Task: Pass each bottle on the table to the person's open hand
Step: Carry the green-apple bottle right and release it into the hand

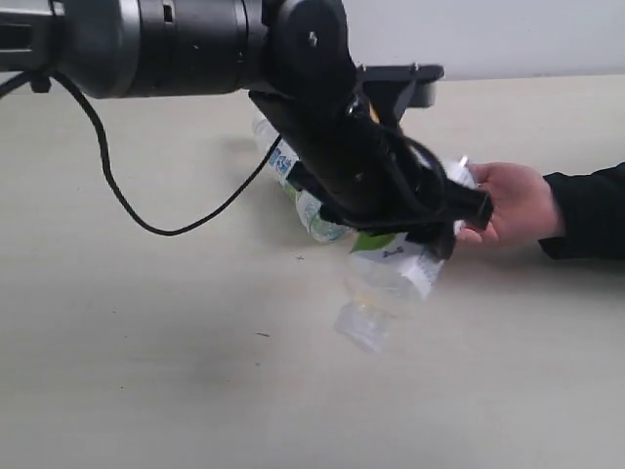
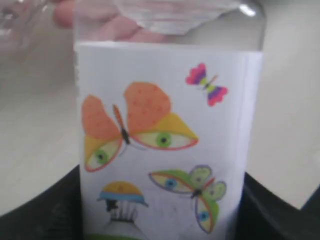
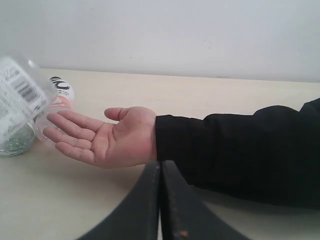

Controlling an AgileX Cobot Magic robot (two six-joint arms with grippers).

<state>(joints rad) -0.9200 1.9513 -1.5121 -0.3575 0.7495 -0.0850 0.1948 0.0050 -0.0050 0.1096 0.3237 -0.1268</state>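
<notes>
My left gripper [image 1: 439,210] is shut on a squarish clear bottle [image 1: 391,278] with a white label, held tilted above the table [image 1: 146,371], cap end down. It hangs just left of the person's open hand [image 1: 513,200]. In the left wrist view the butterfly-printed label of that bottle [image 2: 165,150] fills the frame between my black fingers [image 2: 40,215], with the person's fingers behind it. A second bottle [image 1: 293,181] with a white, blue and green label lies behind my arm. My right gripper [image 3: 161,200] is shut and empty, low in front of the open palm [image 3: 107,137].
A person's black sleeve [image 3: 235,150] lies on the table at the right. Past the fingertips are a barcode-labelled clear bottle [image 3: 17,105] and a pinkish bottle [image 3: 60,92]. A black cable [image 1: 146,215] droops from my left arm. A pale wall stands behind.
</notes>
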